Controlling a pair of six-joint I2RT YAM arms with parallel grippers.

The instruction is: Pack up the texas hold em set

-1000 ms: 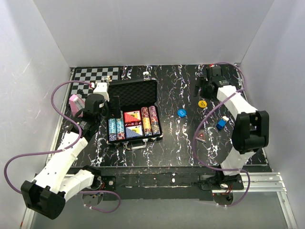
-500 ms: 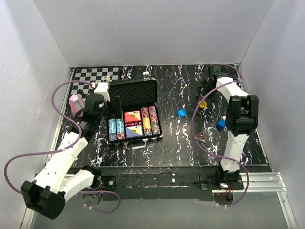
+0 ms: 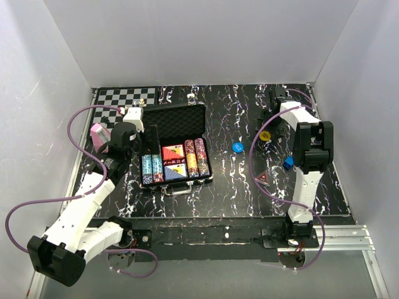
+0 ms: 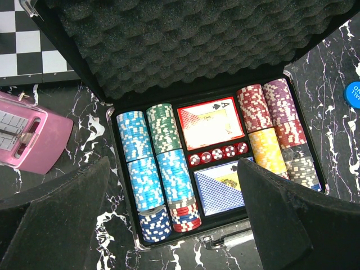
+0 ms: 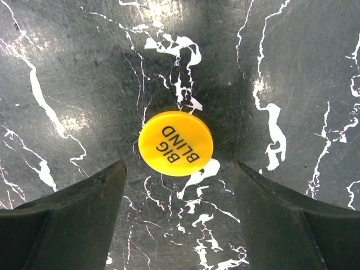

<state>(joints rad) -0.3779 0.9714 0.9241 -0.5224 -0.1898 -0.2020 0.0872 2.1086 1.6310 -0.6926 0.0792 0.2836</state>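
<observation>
Nearest me, my left pincer point(image 4: 174, 185): jaws spread wide, holding nothing, hanging over the near half of the open case point(image 4: 185, 45). The case sits left of centre on the tabletop point(image 3: 230, 187), handle toward me, foam lid open on the far side.

Inside: chip stacks point(image 4: 152, 169) in rows at both sides. Between them the blue deck point(image 4: 219, 188) lies nearer, then a row of red dice point(image 4: 216, 154), then the red deck point(image 4: 211, 121).

A pink gadget point(image 4: 28, 138) lies just left of the case.

Loose on the right side: a small red triangle point(image 3: 264, 179), a blue cube point(image 3: 288, 163), a blue button point(image 3: 237, 147).

Farther out, my right pincer point(image 5: 179, 169): open, gripping nothing, one finger either side of the yellow button point(image 5: 176, 143) marked BIG BLIND, not touching it.

Far left corner: chessboard point(image 3: 121, 99).
</observation>
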